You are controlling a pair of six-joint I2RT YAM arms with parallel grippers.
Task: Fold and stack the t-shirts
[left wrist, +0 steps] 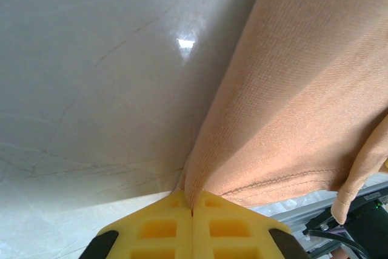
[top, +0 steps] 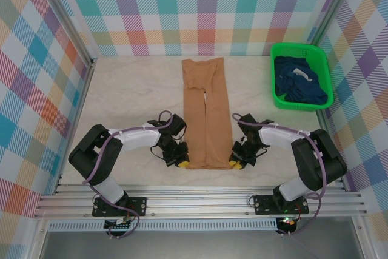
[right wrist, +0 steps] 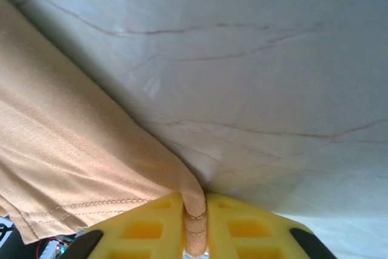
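A tan-orange t-shirt (top: 205,113) lies folded into a long narrow strip down the middle of the table, both sides turned in. My left gripper (top: 181,162) is shut on the shirt's near left corner; in the left wrist view the cloth (left wrist: 303,89) runs into the closed yellow jaws of that gripper (left wrist: 193,211). My right gripper (top: 234,162) is shut on the near right corner, and the right wrist view shows the hem (right wrist: 79,150) pinched in that gripper (right wrist: 195,219). Dark navy t-shirts (top: 299,80) lie crumpled in the basket.
A bright green mesh basket (top: 276,98) stands at the back right against the checked wall. Bare marble tabletop (top: 133,95) lies left and right of the shirt. A metal rail (top: 200,198) runs along the near edge by the arm bases.
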